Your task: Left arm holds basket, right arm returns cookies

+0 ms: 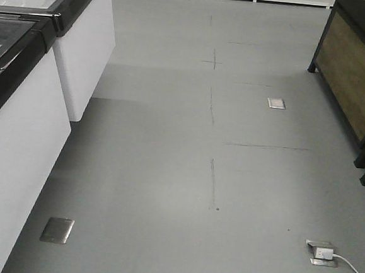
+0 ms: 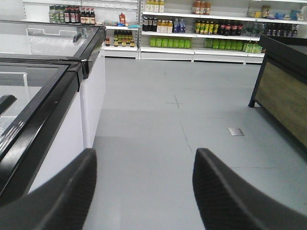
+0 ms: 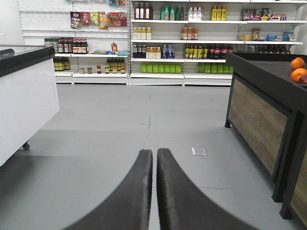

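While neither the basket nor the cookies shows in any view, both arms point down an open aisle, which suggests that the robot is between stops rather than mid-grasp. The left hand (image 2: pixel 144 160) has its fingers spread wide with only grey floor (image 1: pixel 168 160) between them, a posture that would suit taking a hoop handle. The right hand (image 3: pixel 155 155) has its fingers pressed together and pinches nothing, so no carton is carried here. A white chest freezer (image 2: pixel 93 96) with a black rim runs along the left. A wood-panelled surface (image 3: pixel 256 115) bearing oranges (image 3: pixel 298 69) stands on the right. Stocked shelves (image 3: pixel 182 43) of bottles line the far wall — possibly where a carton would go back. The task looks barely begun — finding the basket likely comes first.
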